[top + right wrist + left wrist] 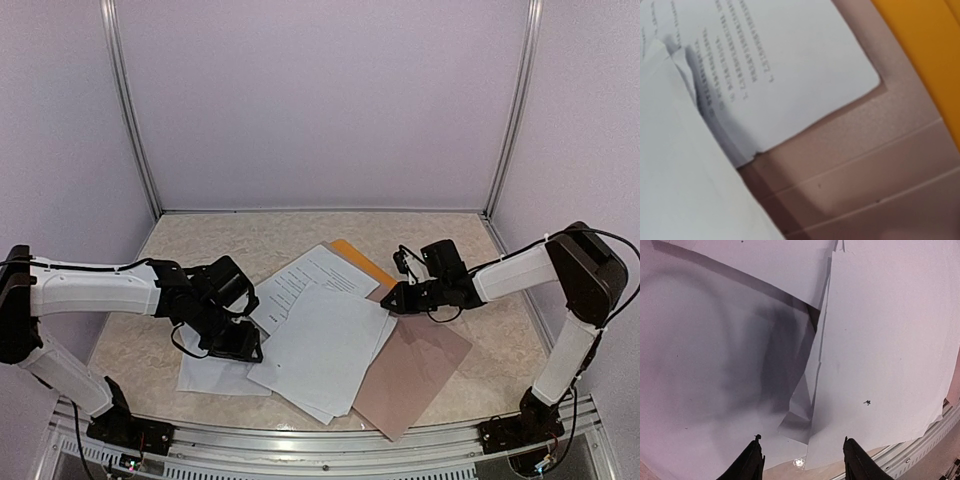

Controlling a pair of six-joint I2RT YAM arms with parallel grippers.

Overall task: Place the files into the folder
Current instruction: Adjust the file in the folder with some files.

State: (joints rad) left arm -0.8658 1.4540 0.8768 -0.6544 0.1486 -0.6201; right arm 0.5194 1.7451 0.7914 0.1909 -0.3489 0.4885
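The files (320, 340) lie fanned in a loose pile in the middle of the table (200, 240), the orange folder (358, 258) peeking out from under them at their 1 o'clock and a pinkish-brown board (415, 375) beneath their 4 o'clock side. My left claw (240, 345) hangs low over the sheets at the pile's 9 o'clock, fingers (751, 464) apart. My right claw (392, 300) is at the pile's 3 o'clock by the board's edge; whether it is apart or together I cannot tell.
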